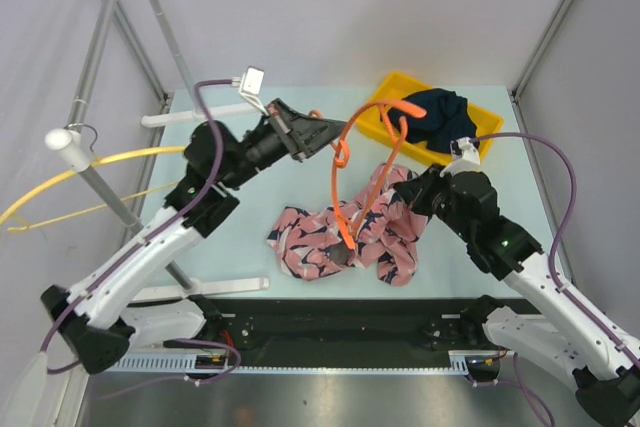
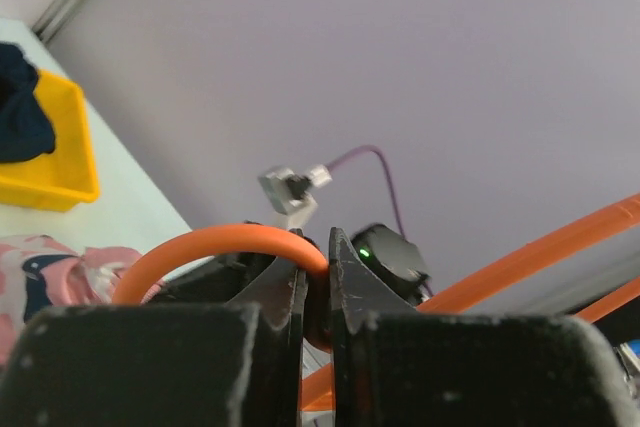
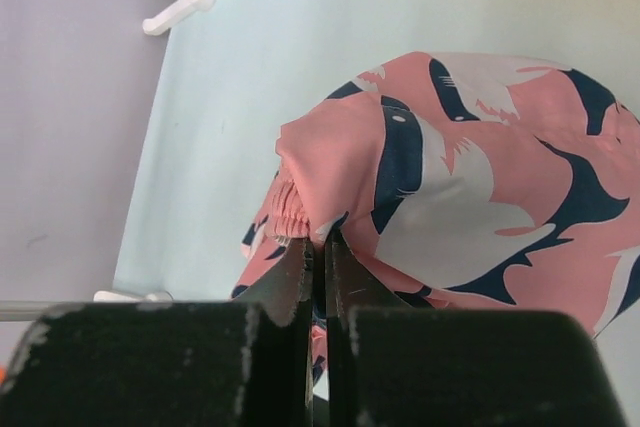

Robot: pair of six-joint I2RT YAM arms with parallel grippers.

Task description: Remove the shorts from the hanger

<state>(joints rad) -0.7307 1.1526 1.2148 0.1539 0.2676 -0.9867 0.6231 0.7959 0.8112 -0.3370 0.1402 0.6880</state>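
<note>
the pale counter (image 1: 240, 239) carries the pink shark-print shorts (image 1: 305, 237), crumpled near the middle of its near edge. at the far right corner a yellow bin (image 1: 390, 82) holds the navy shorts (image 1: 435, 112). the orange hanger (image 2: 230, 237) rises from the pink shorts. the left claw (image 2: 318, 247) is clenched on its curved top, and the right claw (image 3: 318, 247) pinches a fold of the pink fabric.

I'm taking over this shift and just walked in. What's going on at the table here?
The left gripper is clamped on the orange hanger. The right gripper pinches the pink shark-print shorts, which lie bunched on the table around the hanger's lower end. The navy shorts sit in the yellow bin.
</note>
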